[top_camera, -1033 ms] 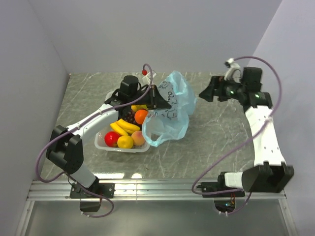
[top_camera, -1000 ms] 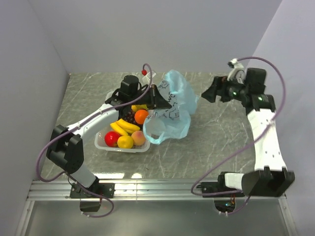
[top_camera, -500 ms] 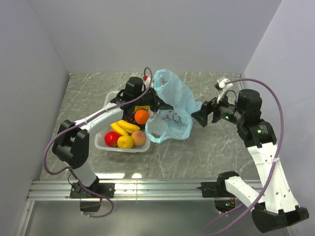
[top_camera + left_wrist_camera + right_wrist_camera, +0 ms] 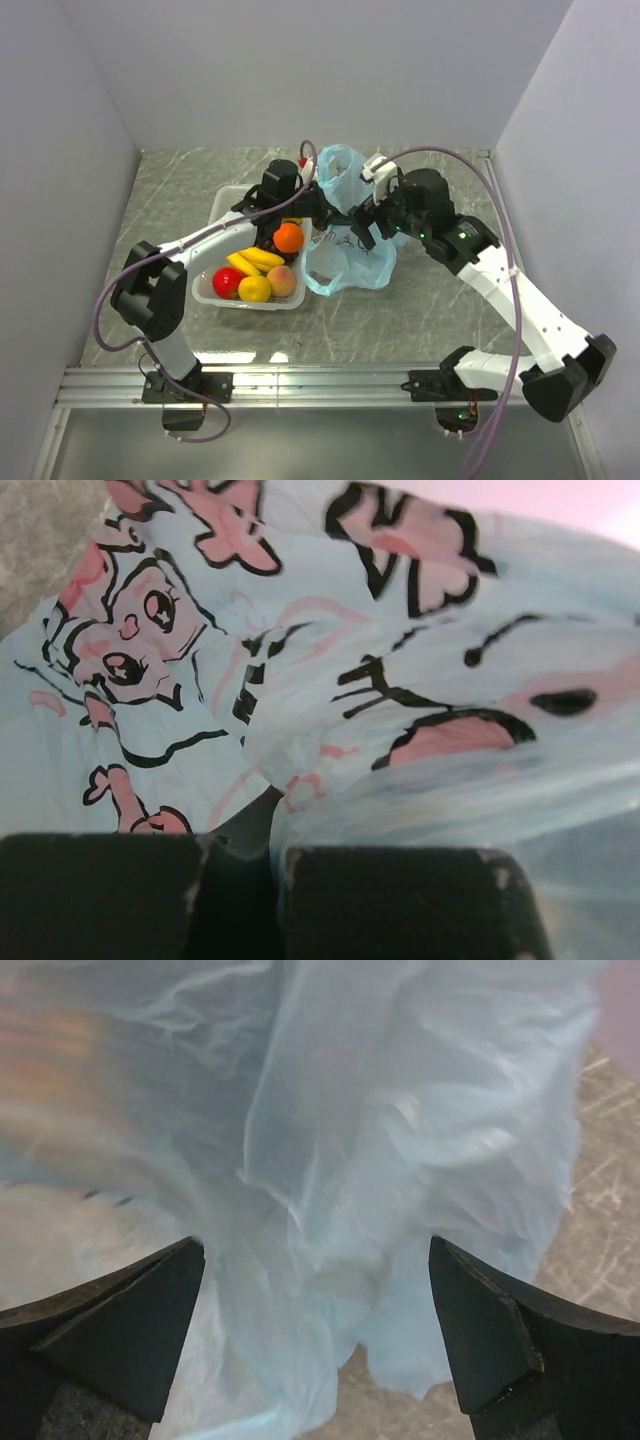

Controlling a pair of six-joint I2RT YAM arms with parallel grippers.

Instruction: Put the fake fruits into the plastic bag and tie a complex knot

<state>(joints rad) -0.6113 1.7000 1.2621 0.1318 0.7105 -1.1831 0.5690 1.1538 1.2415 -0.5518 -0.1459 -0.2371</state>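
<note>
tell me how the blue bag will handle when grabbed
The plastic bag is probably floppy: it hangs in crinkled folds at the left end effector. Likely light, since it looks thin and translucent. It may bunch between the open right end effector.

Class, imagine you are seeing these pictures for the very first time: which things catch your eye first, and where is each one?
The crinkly light-blue plastic bag with cartoon prints stands out at mid-table, between both arms. The left gripper pinches its film, while the right gripper is open against it. Just left of the bag, a white basket holds the bright fake fruits, among them an orange, bananas and a red apple.
</note>
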